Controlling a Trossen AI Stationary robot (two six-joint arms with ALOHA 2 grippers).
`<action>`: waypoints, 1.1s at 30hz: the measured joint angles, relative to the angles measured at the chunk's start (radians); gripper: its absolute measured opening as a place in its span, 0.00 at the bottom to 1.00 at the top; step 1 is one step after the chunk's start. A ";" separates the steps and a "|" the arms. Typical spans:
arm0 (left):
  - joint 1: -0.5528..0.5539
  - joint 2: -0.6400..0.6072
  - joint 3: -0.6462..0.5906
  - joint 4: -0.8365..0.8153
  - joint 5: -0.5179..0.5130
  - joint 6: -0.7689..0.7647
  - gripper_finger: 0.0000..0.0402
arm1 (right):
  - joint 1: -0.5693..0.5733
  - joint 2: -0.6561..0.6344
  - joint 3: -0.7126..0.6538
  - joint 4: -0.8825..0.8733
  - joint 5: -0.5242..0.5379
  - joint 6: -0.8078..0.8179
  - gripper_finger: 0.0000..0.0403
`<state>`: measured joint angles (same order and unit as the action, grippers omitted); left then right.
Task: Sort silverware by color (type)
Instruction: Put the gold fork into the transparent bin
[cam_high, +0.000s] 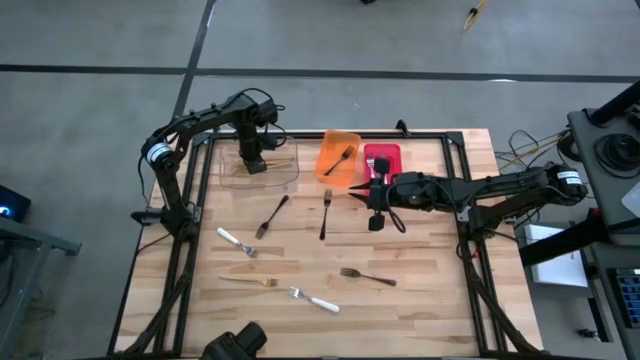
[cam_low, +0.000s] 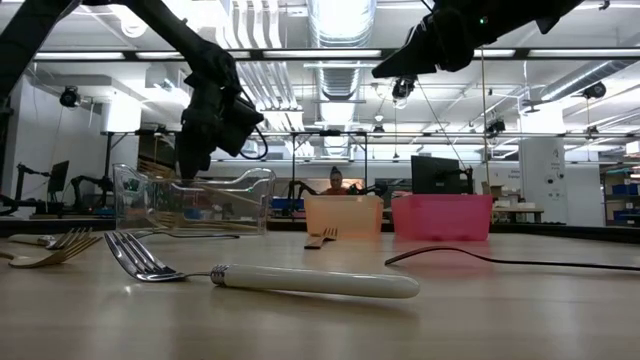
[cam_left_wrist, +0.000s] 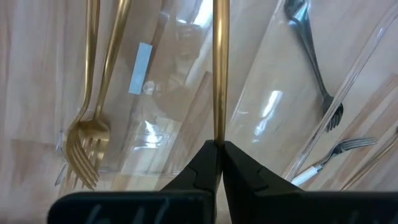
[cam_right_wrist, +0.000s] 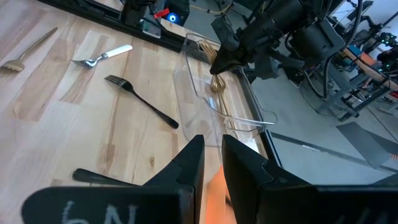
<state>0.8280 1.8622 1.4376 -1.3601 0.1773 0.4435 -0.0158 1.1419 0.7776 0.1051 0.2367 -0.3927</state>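
Now your left gripper (cam_high: 254, 162) sits over the clear bin (cam_high: 285, 172), upper left of the high view, jaws pinched on a gold utensil (cam_left_wrist: 219, 68). Your right gripper (cam_high: 362, 192) hovers just below the orange bin (cam_high: 330, 162), jaws slightly apart, holding nothing. Other forks lie scattered across the surface (cam_high: 420, 280).

The high view looks straight down on the whole table (cam_high: 400, 300). The low view sits at tabletop level, close behind a pale-handled fork (cam_low: 270, 278), facing the bins. The left wrist view peers closely past the left gripper (cam_left_wrist: 219, 149) into the clear bin (cam_left_wrist: 273, 106). The right wrist view, beyond the right gripper (cam_right_wrist: 211, 146), shares that bin
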 joint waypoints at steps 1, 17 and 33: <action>0.000 0.000 0.000 0.001 0.003 0.000 0.00 | 0.000 0.000 0.000 0.000 0.000 0.000 0.12; 0.000 0.000 -0.001 0.006 0.019 0.000 0.00 | 0.000 0.000 0.000 -0.004 0.000 0.007 0.12; 0.000 0.000 -0.112 0.065 0.016 0.019 0.00 | 0.000 0.000 0.000 -0.004 0.000 0.007 0.12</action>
<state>0.8280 1.8618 1.3252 -1.2955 0.1938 0.4625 -0.0158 1.1419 0.7776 0.1009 0.2363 -0.3855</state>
